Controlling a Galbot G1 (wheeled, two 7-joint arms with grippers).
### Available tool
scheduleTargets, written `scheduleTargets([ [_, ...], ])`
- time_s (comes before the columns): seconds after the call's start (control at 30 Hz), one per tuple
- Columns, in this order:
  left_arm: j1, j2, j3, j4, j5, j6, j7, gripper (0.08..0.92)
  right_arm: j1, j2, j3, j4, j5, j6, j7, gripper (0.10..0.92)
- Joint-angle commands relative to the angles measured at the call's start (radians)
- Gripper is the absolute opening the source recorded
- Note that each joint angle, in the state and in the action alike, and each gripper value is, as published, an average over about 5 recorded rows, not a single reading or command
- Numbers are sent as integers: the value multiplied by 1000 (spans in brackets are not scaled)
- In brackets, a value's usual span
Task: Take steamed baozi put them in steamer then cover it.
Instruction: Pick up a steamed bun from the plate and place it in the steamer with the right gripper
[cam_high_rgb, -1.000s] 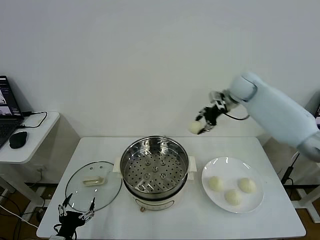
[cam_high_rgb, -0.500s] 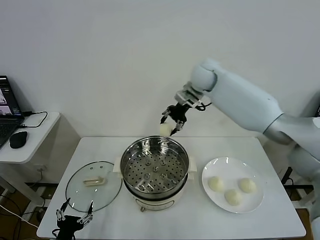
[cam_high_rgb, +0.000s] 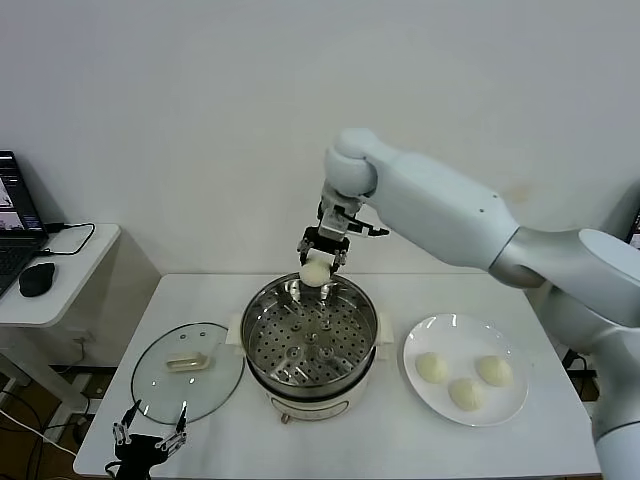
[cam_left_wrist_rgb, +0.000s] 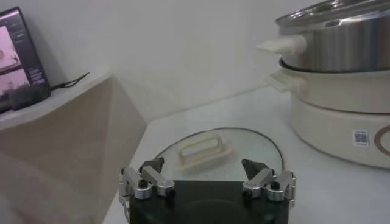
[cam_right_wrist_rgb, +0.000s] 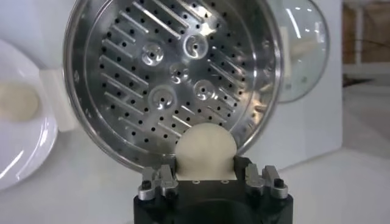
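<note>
On the white desk (cam_high_rgb: 400, 440): steel steamer (cam_high_rgb: 311, 340) at centre, glass lid (cam_high_rgb: 187, 365) lying to its left, white plate (cam_high_rgb: 466, 383) with three baozi to its right. Above the steamer's far rim, right pincer (cam_high_rgb: 320, 262) clamped on one baozi (cam_high_rgb: 315, 272). Near the desk's front-left corner, left pincer (cam_high_rgb: 150, 438) spread wide, holding nothing.

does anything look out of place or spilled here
Nothing stands out. The right gripper holds one baozi over the steamer rim; three more sit on the plate, and the glass lid lies flat beside the steamer.
</note>
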Motion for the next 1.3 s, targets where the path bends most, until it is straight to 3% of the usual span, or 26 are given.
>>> scheduleTargets([
  [0.03, 6, -7, -1, 2, 3, 8, -1, 823, -27, 26, -4, 1, -131, 54, 8, 577],
  [0.43, 4, -27, 1, 8, 8, 8, -4, 823, -76, 28, -36, -37, -6, 13, 4, 577],
  [1.2, -9, -23, 7, 29, 7, 8, -1, 823, -133, 90, -28, -130, -148, 1, 136, 577],
  [1.3, -9, -24, 7, 31, 7, 8, -1, 823, -134, 93, -36, -137, -143, -9, 176, 607],
])
